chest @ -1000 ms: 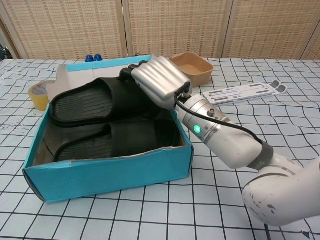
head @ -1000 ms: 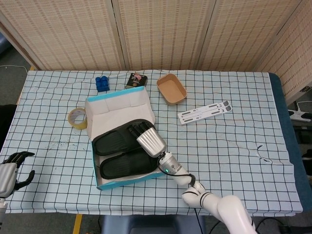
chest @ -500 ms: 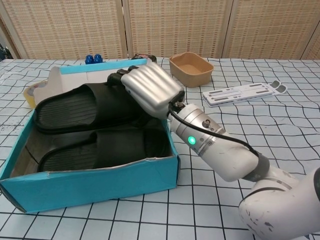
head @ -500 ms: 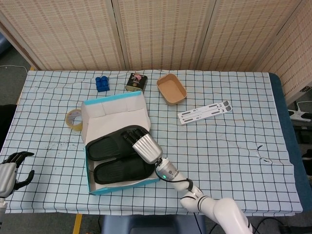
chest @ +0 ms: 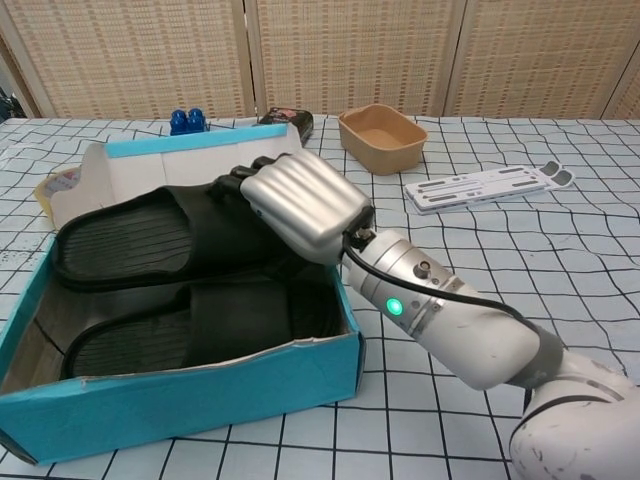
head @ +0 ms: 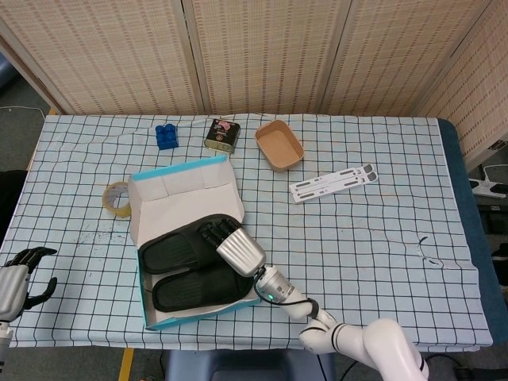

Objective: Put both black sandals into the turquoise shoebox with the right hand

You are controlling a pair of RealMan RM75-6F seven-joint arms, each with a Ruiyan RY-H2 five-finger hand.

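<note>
The turquoise shoebox [head: 143,276] [chest: 180,400] lies open at the front left of the table, its lid flap up at the back. Both black sandals are inside it. The far sandal [head: 176,244] [chest: 140,235] lies inside the box's right wall, and the near sandal [head: 198,287] [chest: 190,325] lies flat on the box floor. My right hand [head: 236,244] [chest: 300,205] sits at the box's right side, its fingers curled around the far sandal's strap end. My left hand [head: 20,274] hangs off the table's front left corner, fingers apart, holding nothing.
A tape roll [head: 117,198] lies just left of the box. At the back stand a blue object [head: 165,136], a dark tin [head: 221,134] and a brown tray [head: 279,144]. A white perforated strip [head: 332,183] lies to the right of these.
The shoebox with both sandals has slid left and towards the front edge, turning slightly, and my right hand has moved along with it on the far sandal. The left hand is still.
</note>
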